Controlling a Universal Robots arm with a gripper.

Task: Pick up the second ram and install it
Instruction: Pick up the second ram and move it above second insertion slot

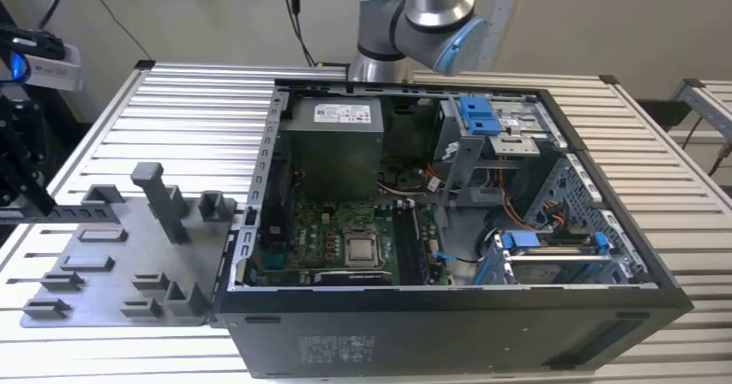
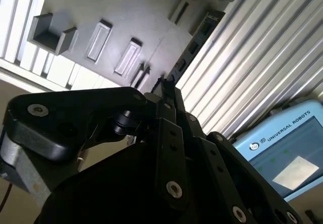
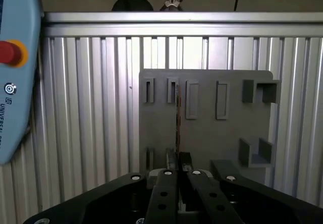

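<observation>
From my station, both wrist views show the tool [image 3: 178, 158] [image 2: 167, 94] pressed together on the second ram [image 3: 177, 118] [image 2: 194, 47]. The stick juts straight out from between the black fingers [image 3: 164, 183]. In the first wrist view I see it edge-on as a thin line, and in the second wrist view its notched long edge shows.

Behind the ram lies the grey fixture tray [image 3: 212, 133] [image 2: 126, 17] on the ribbed metal table [image 3: 91, 108]. In the first wrist view the ram's line crosses the tray between two of the narrow pockets in the far row. I cannot tell whether its tip touches the tray. The tray carries a row of rectangular pockets, and raised brackets [image 3: 260, 90] stand along one side. A teach pendant [image 3: 15, 72] [image 2: 282, 153] with a red button [image 3: 7, 52] lies on the table beside the tray.

In the exterior view the open computer case [image 1: 458, 324] lies on its side on the table [image 1: 195, 101], just to the right of the tray [image 1: 115, 255] as that view shows it. Inside the case I can see:
- a green motherboard [image 1: 332, 238] with a square processor socket [image 1: 363, 249]
- a grey power supply [image 1: 332, 135] towards the back
- metal drive cages with blue clips [image 1: 481, 114] on the exterior view's right

Dark memory slots [image 1: 414, 249] run beside the socket, and I cannot tell what sits in them. The arm [image 1: 417, 15] rises behind the case.
</observation>
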